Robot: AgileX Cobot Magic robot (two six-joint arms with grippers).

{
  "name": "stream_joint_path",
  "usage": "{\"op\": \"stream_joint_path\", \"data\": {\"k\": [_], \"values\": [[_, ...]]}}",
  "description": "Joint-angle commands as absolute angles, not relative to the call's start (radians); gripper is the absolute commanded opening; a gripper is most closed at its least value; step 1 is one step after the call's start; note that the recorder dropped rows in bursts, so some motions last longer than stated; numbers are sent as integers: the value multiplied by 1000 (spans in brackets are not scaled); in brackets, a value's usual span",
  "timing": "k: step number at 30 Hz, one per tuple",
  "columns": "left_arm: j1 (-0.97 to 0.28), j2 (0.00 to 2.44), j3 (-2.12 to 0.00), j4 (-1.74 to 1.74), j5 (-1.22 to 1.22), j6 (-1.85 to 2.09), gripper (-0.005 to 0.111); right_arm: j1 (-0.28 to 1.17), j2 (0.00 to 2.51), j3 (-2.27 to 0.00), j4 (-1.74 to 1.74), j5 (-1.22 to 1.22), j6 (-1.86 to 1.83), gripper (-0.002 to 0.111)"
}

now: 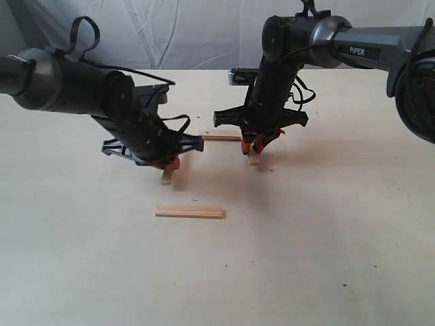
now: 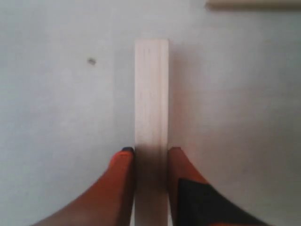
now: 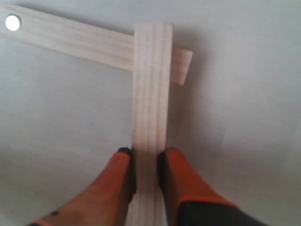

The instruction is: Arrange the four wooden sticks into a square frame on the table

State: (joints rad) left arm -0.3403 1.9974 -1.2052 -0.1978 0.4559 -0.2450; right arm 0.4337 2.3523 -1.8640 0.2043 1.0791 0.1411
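My left gripper (image 1: 171, 163) (image 2: 150, 151) is shut on a pale wooden stick (image 1: 167, 176) (image 2: 151, 94), its orange fingers (image 2: 123, 162) pressed against both long sides; the stick is held flat, low over the table (image 1: 326, 224). My right gripper (image 1: 253, 144) (image 3: 146, 151) is shut on another stick (image 1: 253, 159) (image 3: 152, 84), whose far end crosses over the end of a third stick (image 1: 221, 136) (image 3: 70, 40), making a corner. One more stick (image 1: 189, 212) lies loose nearer the front, running left to right. No closed square frame shows.
A wrinkled white cloth (image 1: 190, 30) hangs behind the table's far edge. The end of a further stick (image 2: 254, 4) shows at the border of the left wrist view. Both black arms lean low over the table's middle.
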Motion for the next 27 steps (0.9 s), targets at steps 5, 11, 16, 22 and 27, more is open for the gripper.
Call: {"op": "stream_joint_path", "data": {"k": [5,11,16,22,27], "values": [[-341,2073,-1353,-256,442,-223,0,474,2348,-1870,218,1057,123,-1],[-341,2095,-1354,-270,443,-223,0,485,2348,-1870,253,1049,123,-1],[-341,2097,-1354,-266,448,-223,0,485,2348,-1870,256,1045,123,-1],[-341,2096,-1354,-265,483,-211,0,483,2348,-1870,252,1041,132,-1],[-341,2069,-1354,-250,490,-127,0,476,2348,-1870,229,1043,134,-1]]}}
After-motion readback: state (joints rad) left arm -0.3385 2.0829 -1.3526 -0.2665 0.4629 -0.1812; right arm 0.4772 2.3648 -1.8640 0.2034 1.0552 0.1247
